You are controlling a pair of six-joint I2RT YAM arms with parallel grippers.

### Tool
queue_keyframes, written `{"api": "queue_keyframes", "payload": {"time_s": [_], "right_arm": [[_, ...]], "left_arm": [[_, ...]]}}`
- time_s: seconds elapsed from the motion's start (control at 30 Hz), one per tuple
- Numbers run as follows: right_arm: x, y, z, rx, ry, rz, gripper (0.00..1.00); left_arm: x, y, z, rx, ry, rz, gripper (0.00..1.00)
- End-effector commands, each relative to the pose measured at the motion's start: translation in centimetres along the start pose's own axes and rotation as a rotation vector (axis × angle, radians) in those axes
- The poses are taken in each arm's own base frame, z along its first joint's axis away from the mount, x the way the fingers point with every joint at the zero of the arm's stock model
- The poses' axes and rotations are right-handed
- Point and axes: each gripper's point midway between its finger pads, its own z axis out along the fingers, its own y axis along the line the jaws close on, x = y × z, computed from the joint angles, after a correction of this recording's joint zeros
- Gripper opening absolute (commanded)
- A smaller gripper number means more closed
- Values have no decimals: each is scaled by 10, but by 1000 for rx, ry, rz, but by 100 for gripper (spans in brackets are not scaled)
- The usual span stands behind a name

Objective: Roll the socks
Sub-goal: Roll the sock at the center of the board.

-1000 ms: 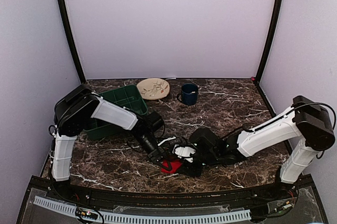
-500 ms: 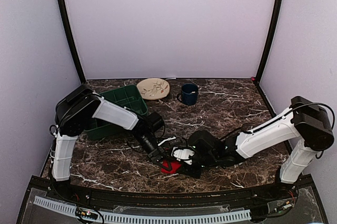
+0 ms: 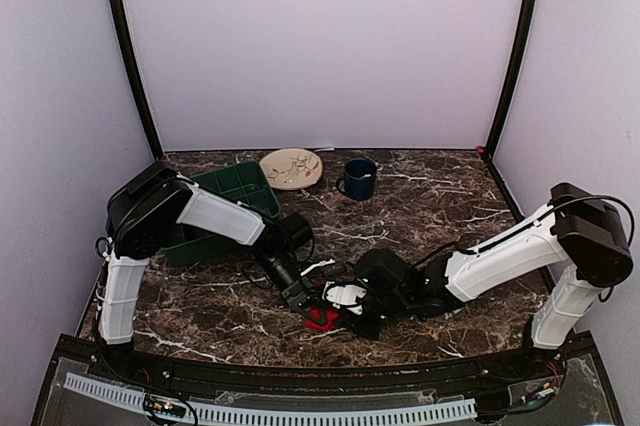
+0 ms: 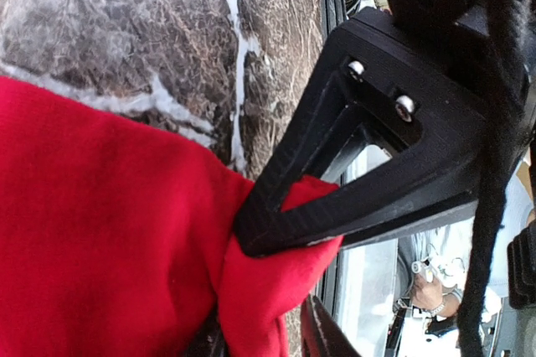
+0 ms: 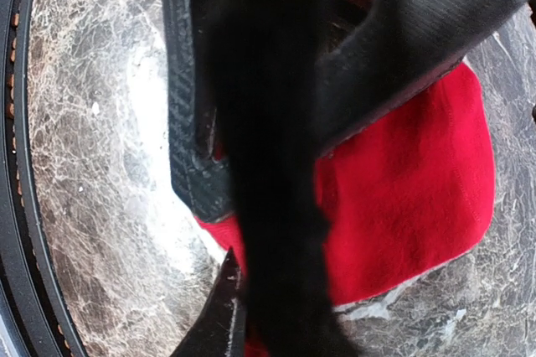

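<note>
Bunching into a small red bundle, the socks (image 3: 322,319) sit on the veined marble table (image 3: 440,211), well in front of the green bin (image 3: 226,186), toward the arms' bases. The rolling looks partly done: the soft matte knit is gathered, but loose folds show. The right gripper (image 3: 346,308) pinches the fabric. The left gripper (image 3: 305,303) has cloth between its ridged black fingers; I cannot tell whether it clamps.

Right gripper (image 3: 338,310) edged left onto socks (image 3: 320,320); less red fabric showing, more hidden under jaws
</note>
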Motion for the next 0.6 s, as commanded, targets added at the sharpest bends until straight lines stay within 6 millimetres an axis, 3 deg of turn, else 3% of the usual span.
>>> {"api": "queue_keyframes", "payload": {"time_s": [0.0, 0.27, 0.57], "right_arm": [[-11, 9, 3, -33, -28, -14, 3], [-7, 8, 1, -25, -26, 5, 2], [-7, 6, 1, -12, -31, 8, 2]], "left_arm": [[2, 17, -2, -90, 20, -15, 31], [0, 24, -12, -154, -3, -25, 34], [10, 42, -24, -174, -35, -96, 46]]}}
